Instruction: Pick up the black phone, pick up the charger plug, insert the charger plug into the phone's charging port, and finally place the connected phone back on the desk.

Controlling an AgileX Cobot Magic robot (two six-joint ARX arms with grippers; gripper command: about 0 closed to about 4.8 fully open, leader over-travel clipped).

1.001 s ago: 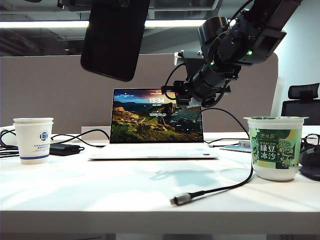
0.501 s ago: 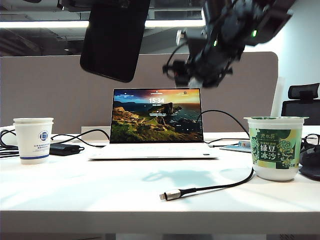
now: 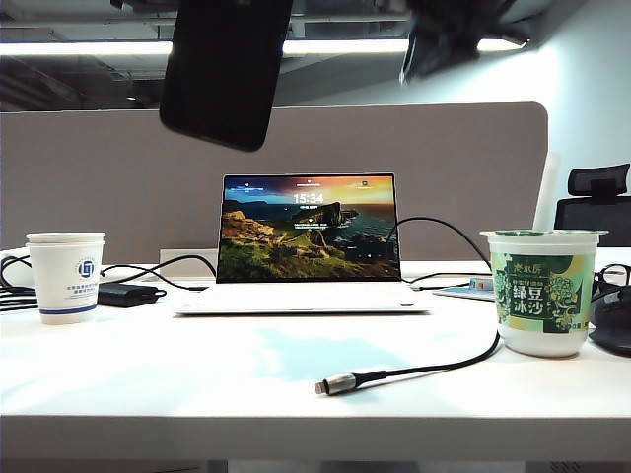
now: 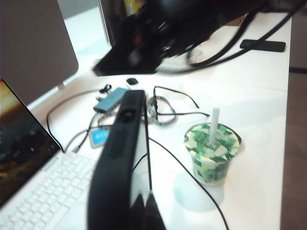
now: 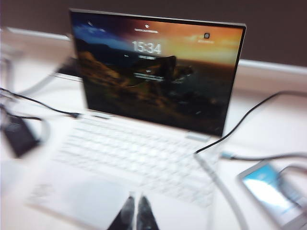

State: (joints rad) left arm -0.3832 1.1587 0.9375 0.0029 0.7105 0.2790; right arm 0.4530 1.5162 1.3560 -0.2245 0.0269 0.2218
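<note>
Left claw (image 4: pixel 144 208) clamped, raised high; right claw (image 5: pixel 135 211) closed, empty.

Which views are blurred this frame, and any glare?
Exterior view: sharp on the white desk, only the right gripper is a dark smear at the top; ceiling strip light glares. Left wrist view: the glossy black phone in the left gripper is soft. Right wrist view: motion-blurred throughout, including the open white laptop.

Laptop (image 3: pixel 308 241) lock screen: "15:34". Green dessert cup (image 3: pixel 544 291): "绿豆冰沙". Paper cup (image 3: pixel 66 276): blue logo, print unreadable.
</note>
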